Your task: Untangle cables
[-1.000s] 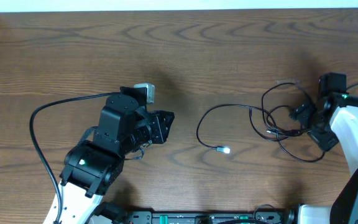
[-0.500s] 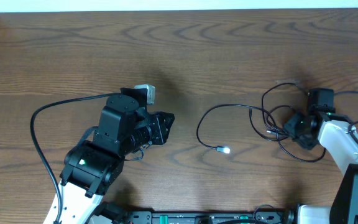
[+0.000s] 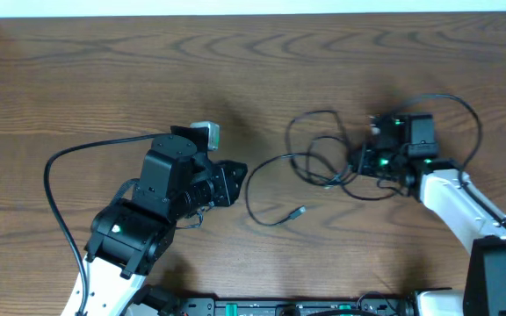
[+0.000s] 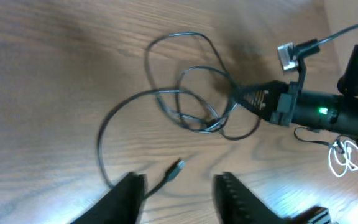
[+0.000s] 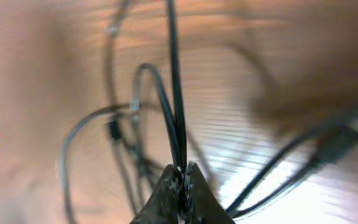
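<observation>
Right now the black cable (image 4: 205,126) is lying in a loose, messy knot on the wooden surface (image 3: 104,79) between the two arms, and the right fingers (image 5: 166,196) are pinching tight on a couple of its strands at the knot's edge. The left fingers (image 4: 126,199) are hanging open with nothing in them, high above the table, to the left of the loose plug end (image 4: 176,167). I am guessing the cable is light, thin and floppy, so it is going to drag easily, and the little hard plug is looking like the best spot to grab.
</observation>
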{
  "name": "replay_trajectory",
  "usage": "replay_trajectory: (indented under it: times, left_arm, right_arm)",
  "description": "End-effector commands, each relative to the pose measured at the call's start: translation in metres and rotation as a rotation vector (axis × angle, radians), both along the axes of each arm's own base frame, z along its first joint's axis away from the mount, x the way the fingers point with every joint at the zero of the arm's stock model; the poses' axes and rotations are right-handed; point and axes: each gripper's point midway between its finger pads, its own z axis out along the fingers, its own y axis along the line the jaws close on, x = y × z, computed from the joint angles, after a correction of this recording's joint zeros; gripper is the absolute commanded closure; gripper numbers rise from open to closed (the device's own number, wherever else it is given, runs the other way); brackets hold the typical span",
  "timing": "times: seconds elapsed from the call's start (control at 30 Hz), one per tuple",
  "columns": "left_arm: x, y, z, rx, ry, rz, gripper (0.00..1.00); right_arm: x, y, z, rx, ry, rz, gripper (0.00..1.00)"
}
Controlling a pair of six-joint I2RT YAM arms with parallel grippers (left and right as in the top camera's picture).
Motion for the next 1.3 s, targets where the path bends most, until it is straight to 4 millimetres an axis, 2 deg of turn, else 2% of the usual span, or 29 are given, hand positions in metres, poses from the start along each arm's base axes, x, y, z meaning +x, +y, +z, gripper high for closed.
replay_trajectory:
  times: [0.0,0.07,0.17,0.27,0.37,0.5,0.63,0.83,1.07,1.27]
  left_arm:
    - [-0.007,-0.008,-0.001,-0.026,0.015,-0.064,0.51]
    - [-0.009,-0.015,-0.007,-0.024,0.035,-0.119,0.49]
    - [-0.009,-0.029,-0.016,-0.04,0.068,-0.205,0.46]
    - [-0.003,-0.041,-0.025,-0.056,0.082,-0.267,0.46]
    - [0.006,-0.058,-0.031,-0.081,0.05,-0.373,0.46]
    - [0.022,-0.081,-0.046,-0.112,-0.001,-0.512,0.46]
    - [0.04,-0.097,-0.059,-0.135,-0.059,-0.582,0.46]
    - [0.053,-0.102,-0.056,-0.129,-0.147,-0.606,0.46]
    - [0.068,-0.095,-0.061,-0.049,-0.195,-0.556,0.46]
    - [0.078,-0.098,-0.052,-0.049,-0.263,-0.548,0.45]
  right_arm:
    - [-0.013,0.042,0.03,0.173,-0.11,0.237,0.99]
    - [-0.013,0.056,0.051,0.268,-0.186,0.32,0.99]
    - [-0.016,0.066,0.07,0.348,-0.247,0.388,0.99]
    - [-0.018,0.069,0.076,0.378,-0.263,0.415,0.99]
    - [-0.023,0.073,0.084,0.421,-0.279,0.454,0.99]
    - [-0.036,0.079,0.106,0.52,-0.357,0.575,0.99]
    - [-0.042,0.074,0.12,0.594,-0.383,0.624,0.99]
    - [-0.044,0.063,0.128,0.641,-0.392,0.633,0.99]
    - [-0.049,0.045,0.142,0.72,-0.417,0.657,0.99]
    - [-0.048,0.044,0.142,0.72,-0.415,0.651,0.99]
